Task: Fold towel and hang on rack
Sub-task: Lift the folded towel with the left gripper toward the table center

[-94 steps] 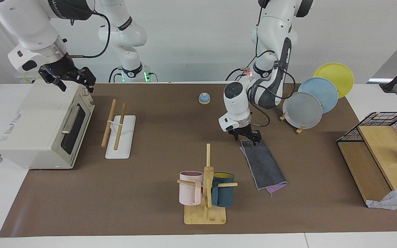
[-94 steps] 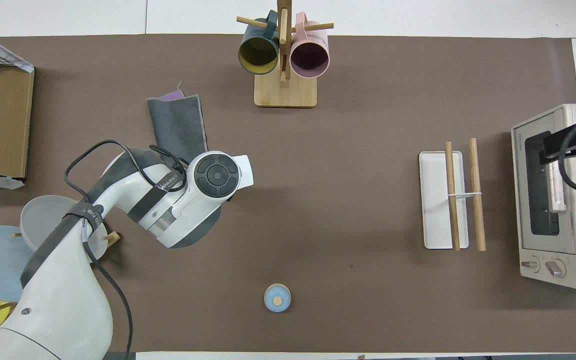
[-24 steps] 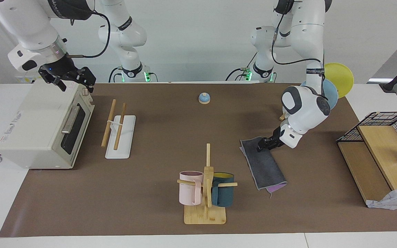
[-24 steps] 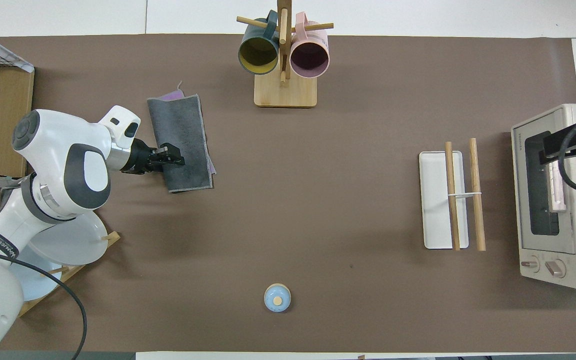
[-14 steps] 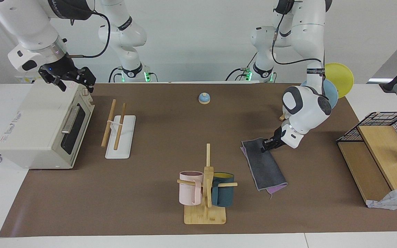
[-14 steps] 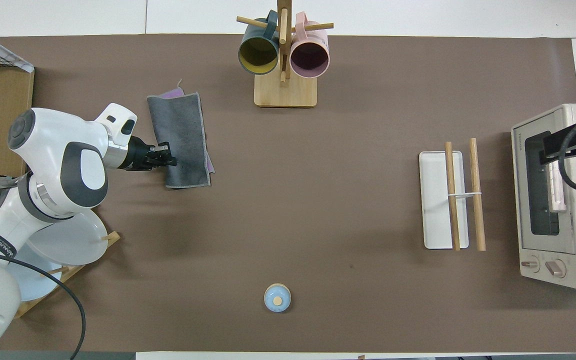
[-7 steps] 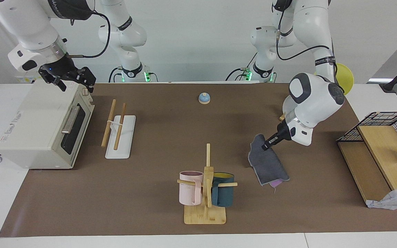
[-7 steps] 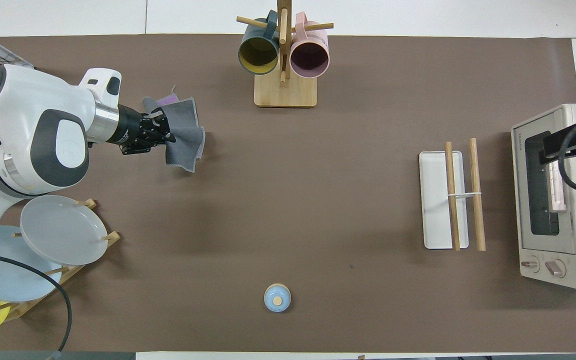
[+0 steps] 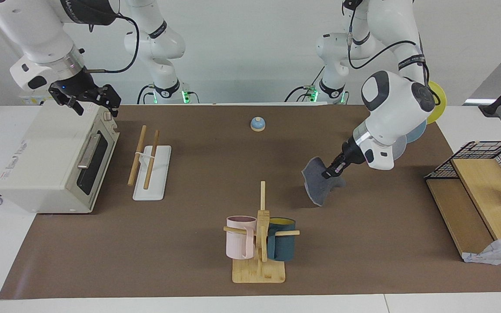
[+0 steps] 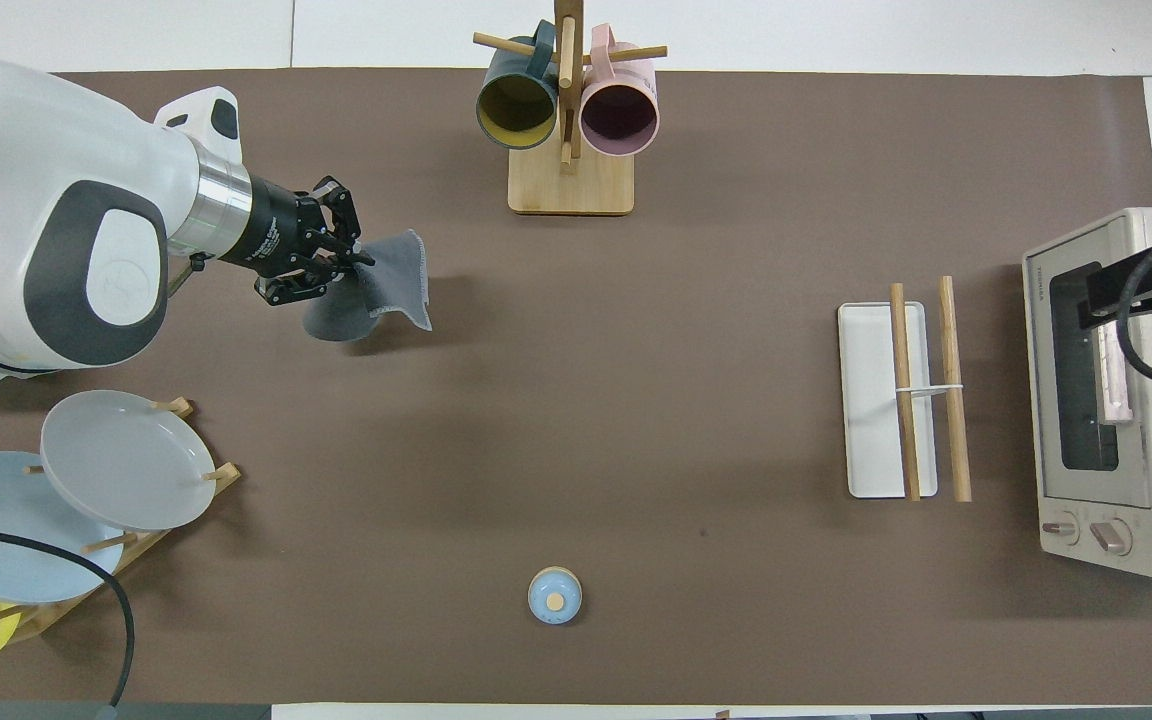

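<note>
The left gripper grasps the towel, which hangs below its fingers, clear of the mat.

One towel, one towel rack, two mugs, three plates, one toaster oven, one bell.

Brown-matted table, white wall

Rack lies just beside toaster oven, in front of its door; mug tree well apart, farther from robots.
</note>
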You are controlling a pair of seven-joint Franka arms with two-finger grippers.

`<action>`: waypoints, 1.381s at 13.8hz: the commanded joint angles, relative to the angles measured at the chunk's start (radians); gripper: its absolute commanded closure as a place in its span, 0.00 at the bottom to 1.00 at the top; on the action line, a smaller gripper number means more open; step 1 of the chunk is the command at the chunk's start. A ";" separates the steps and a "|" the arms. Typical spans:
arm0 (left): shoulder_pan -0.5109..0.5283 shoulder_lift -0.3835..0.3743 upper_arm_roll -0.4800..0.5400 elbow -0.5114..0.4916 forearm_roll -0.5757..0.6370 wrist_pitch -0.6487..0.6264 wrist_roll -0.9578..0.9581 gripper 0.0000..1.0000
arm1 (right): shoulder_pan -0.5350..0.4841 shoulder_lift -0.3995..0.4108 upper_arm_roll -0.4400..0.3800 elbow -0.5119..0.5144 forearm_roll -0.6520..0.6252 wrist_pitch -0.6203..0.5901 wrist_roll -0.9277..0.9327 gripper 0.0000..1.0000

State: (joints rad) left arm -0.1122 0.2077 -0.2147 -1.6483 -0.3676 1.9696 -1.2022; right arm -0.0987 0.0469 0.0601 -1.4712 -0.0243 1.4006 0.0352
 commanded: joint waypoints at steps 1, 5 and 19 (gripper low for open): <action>-0.003 -0.053 -0.041 0.021 0.018 -0.028 -0.239 1.00 | -0.013 -0.024 0.007 -0.029 0.014 0.012 -0.021 0.00; -0.003 -0.117 -0.127 0.022 0.006 -0.028 -0.524 1.00 | -0.007 -0.036 0.007 -0.035 0.014 -0.092 -0.031 0.00; -0.020 -0.142 -0.268 -0.001 0.001 0.058 -1.038 1.00 | 0.134 -0.163 0.017 -0.382 0.789 0.478 0.815 0.00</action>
State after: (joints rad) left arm -0.1180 0.0863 -0.4791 -1.6256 -0.3667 1.9812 -2.1526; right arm 0.0354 -0.0749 0.0779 -1.7842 0.6727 1.8254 0.7217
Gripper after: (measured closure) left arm 0.934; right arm 0.000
